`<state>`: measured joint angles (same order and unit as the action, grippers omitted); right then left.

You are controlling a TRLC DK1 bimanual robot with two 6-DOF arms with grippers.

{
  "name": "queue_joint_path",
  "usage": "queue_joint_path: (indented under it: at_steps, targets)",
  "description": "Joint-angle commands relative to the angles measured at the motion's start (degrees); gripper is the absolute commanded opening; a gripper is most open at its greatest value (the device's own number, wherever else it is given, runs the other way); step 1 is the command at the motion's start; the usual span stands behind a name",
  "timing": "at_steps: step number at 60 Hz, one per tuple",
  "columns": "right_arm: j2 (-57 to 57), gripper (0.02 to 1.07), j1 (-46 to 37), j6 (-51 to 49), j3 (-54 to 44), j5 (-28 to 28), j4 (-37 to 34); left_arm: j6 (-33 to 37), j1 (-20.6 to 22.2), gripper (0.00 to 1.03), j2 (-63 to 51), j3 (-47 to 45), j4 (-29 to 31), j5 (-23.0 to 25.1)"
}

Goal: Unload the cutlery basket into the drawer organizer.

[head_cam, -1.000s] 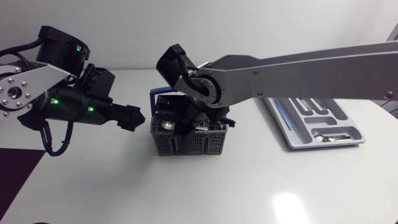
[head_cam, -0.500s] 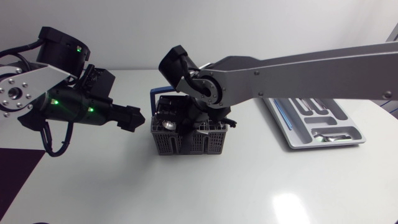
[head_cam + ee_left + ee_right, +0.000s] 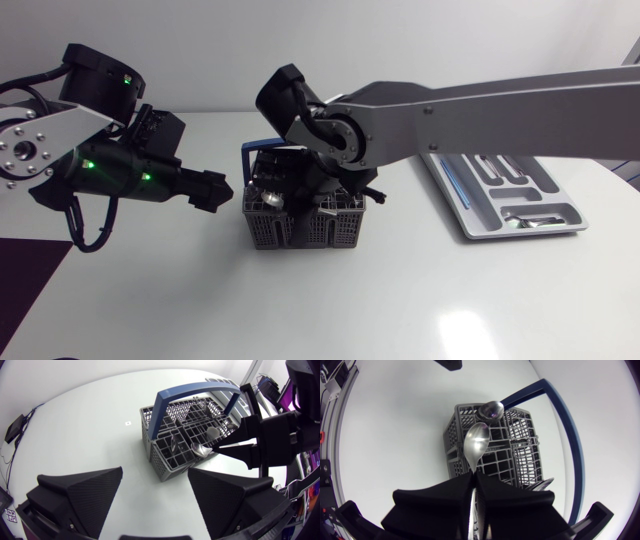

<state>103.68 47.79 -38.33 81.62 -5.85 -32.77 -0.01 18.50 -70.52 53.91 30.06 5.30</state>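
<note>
Cutlery basket [image 3: 300,228] stands midway along the worktop [image 3: 400,290], nearer its far edge. Our right jaws clamp a spoon [image 3: 476,442] just above it; our left jaws gape wide, empty, beside it.

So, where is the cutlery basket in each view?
Head view: basket near the middle, under the right arm.
Left wrist view: basket ahead of the open jaws.
Right wrist view: basket beyond the spoon in the jaws.
Shared landmark: its blue handle.

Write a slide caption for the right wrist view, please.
The right gripper, shut on a spoon, holds it bowl-first over the grey cutlery basket, where a second spoon stands.
</note>
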Motion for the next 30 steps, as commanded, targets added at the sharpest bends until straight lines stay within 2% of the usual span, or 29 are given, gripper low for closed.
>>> queue_joint_path:
  at_steps: [1, 16, 30]
  targets:
    - [-2.43, 0.08, 0.81, 1.50, -1.64, -0.22, -0.45, -0.69, 0.31, 0.92, 0.65, -1.97, -0.18, -0.38]
    - [-7.26, 0.08, 1.16, 2.73, -3.75, 1.72, -1.06, -0.78, 0.39, 0.92, 0.82, -1.88, -0.18, -0.38]
    - [-17.37, 0.08, -1.12, 3.17, -13.86, 7.08, -1.15, -0.96, 0.66, 0.91, 1.35, -1.70, -0.18, -0.38]
